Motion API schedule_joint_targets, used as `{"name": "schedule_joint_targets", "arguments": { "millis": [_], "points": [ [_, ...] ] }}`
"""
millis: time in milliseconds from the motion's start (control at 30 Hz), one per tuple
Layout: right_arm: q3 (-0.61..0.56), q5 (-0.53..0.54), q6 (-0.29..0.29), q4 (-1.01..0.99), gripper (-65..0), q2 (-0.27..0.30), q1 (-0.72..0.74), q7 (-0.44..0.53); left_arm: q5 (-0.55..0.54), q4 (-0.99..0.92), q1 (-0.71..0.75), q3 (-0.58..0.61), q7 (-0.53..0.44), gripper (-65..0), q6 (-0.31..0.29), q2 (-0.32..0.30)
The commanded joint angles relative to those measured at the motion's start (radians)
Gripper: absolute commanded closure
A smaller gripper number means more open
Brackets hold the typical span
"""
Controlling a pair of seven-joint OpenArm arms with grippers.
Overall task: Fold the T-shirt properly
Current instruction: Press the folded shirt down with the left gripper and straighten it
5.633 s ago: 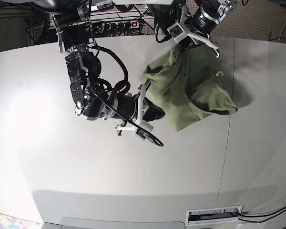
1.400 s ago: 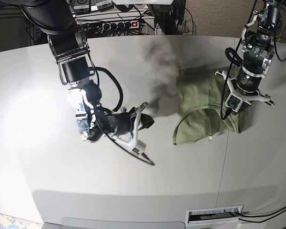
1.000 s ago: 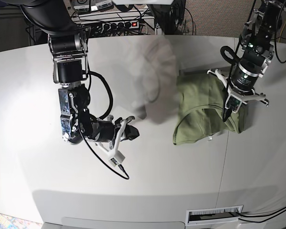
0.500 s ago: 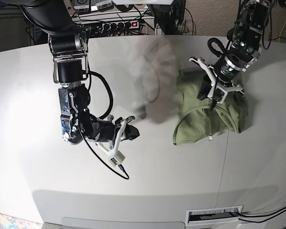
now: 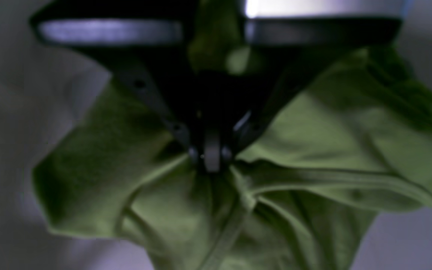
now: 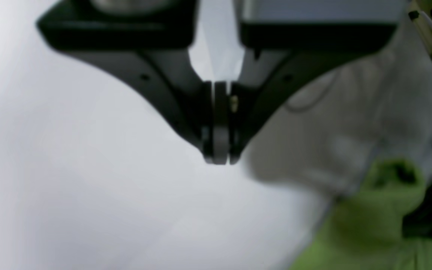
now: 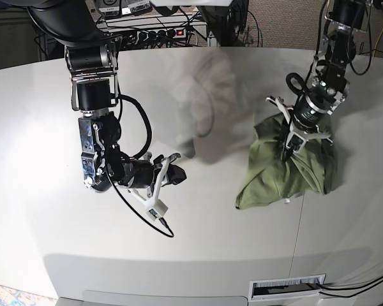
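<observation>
The wrinkled sage-green cotton T-shirt (image 7: 287,172) lies bunched on the white counter (image 7: 198,242), no neat fold yet, so most folding seems left. The left tool (image 5: 211,159) pinches a cloth ridge; the right tool (image 6: 218,152) is pressed together, holding nothing, well apart.

The base view is evenly bright, lit from above, with a broad glare patch on the white table (image 7: 45,159) at the left of the frame. A soft grey shadow lies at upper centre, and another band runs along the bottom. Straight edges bow near the borders (wide-angle distortion). Both wrist views are dimmer and soft. In the left wrist view the T-shirt (image 5: 313,135) is blurred throughout and the gripper body at top is nearly black. In the right wrist view everything is out of focus, the lower right green patch most of all, with pale glare at left.
</observation>
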Motion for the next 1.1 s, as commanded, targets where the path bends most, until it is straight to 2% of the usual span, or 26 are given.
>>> {"name": "schedule_joint_targets", "arguments": {
  "millis": [0,100,300,400,500,600,767,867,967,1067],
  "points": [
    [0.004,0.021,0.002,0.019,0.0,0.000,0.031,0.014,0.026,-0.019,-0.021,-0.004,0.019,0.0,0.006,-0.011],
    [0.004,0.021,0.002,0.019,0.0,0.000,0.031,0.004,0.051,-0.099,-0.074,-0.004,-0.023,0.0,0.007,-0.011],
    [0.004,0.016,0.002,0.020,0.0,0.003,0.031,-0.015,0.070,-0.151,-0.139,-0.004,-0.024,0.0,0.006,-0.019],
    [0.004,-0.021,0.002,0.048,0.0,0.003,0.025,-0.014,0.075,-0.143,-0.166,-0.004,-0.016,0.0,-0.038,-0.042],
    [0.004,-0.092,0.002,0.115,0.0,0.003,0.010,-0.014,0.017,-0.077,-0.167,-0.005,0.045,0.0,-0.095,-0.083],
    [0.004,-0.153,0.002,0.210,0.0,0.003,-0.018,-0.014,-0.099,0.023,-0.164,-0.005,0.143,0.0,-0.098,-0.129],
    [0.004,-0.155,0.002,0.373,0.0,0.037,-0.083,-0.019,-0.286,0.213,-0.164,-0.005,0.307,0.0,-0.097,-0.200],
    [0.004,-0.155,0.002,0.425,0.0,0.076,-0.124,-0.037,-0.293,0.312,-0.145,-0.005,0.388,0.0,-0.097,-0.214],
    [0.006,-0.154,0.002,0.467,0.0,0.119,-0.173,-0.037,-0.293,0.393,-0.082,-0.005,0.402,0.0,-0.093,-0.219],
    [0.006,-0.151,0.002,0.519,0.0,0.155,-0.224,-0.037,-0.289,0.460,0.001,-0.005,0.420,0.0,-0.058,-0.219]
  ]
}}
